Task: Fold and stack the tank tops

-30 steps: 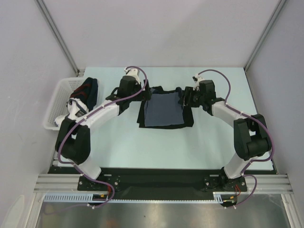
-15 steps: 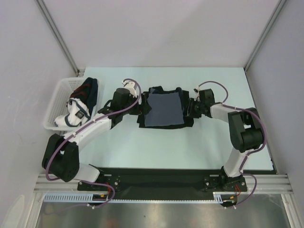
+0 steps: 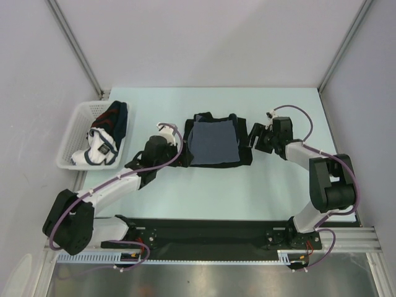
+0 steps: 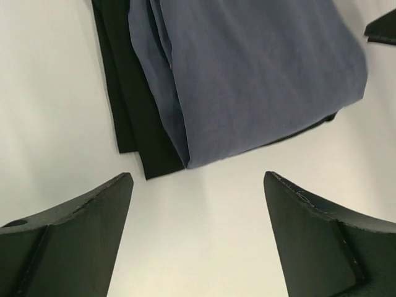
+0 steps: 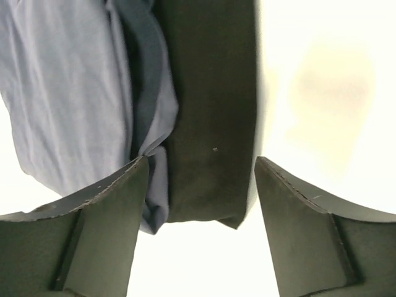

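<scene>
- Slate blue-grey tank top: folded, lying on top of the folded black tank top, mid-counter.
- Left end effector: fingers apart, holding nothing, just beside the stack's left edge.
- Right end effector: fingers apart, holding nothing, at the stack's right edge.

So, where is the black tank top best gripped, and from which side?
Probably the right edge of the black tank top, from the right: a bare strip shows there beside the blue-grey top, facing the open right gripper.
</scene>
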You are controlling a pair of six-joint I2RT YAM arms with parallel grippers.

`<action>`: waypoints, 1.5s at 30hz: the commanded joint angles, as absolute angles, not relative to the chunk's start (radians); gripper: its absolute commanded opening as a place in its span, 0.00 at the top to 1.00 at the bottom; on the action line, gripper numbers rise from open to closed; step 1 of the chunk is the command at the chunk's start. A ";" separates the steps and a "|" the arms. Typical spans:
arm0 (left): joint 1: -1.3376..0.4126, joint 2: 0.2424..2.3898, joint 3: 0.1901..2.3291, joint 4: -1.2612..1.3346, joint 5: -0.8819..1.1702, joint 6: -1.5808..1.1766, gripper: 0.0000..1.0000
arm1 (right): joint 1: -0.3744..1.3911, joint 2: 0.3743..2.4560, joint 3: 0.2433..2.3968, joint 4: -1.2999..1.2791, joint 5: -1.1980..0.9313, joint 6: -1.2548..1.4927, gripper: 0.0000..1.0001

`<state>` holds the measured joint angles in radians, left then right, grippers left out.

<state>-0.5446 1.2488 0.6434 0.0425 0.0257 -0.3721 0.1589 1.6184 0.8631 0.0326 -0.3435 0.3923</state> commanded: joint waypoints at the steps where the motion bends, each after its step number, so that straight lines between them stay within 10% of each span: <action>1: -0.543 1.198 0.629 0.164 -0.020 -0.342 0.08 | 0.144 1.640 0.862 0.061 -0.305 0.408 0.27; 16: -0.541 1.112 0.575 0.184 -0.094 -0.360 0.07 | 0.202 1.839 0.980 0.034 -0.307 0.390 0.46; 22: -0.541 1.112 0.575 0.186 -0.098 -0.359 0.07 | 0.186 1.852 0.986 0.018 -0.270 0.402 1.00; 41: -0.540 1.100 0.572 0.170 -0.077 -0.374 0.07 | -0.425 1.226 0.540 -0.089 0.351 0.834 1.00; 42: -0.540 1.100 0.572 0.170 -0.075 -0.376 0.07 | -0.439 1.203 0.523 -0.087 0.360 0.838 0.96; 45: -0.541 1.097 0.574 0.169 -0.072 -0.377 0.07 | -0.445 1.110 0.503 -0.142 0.457 0.877 0.31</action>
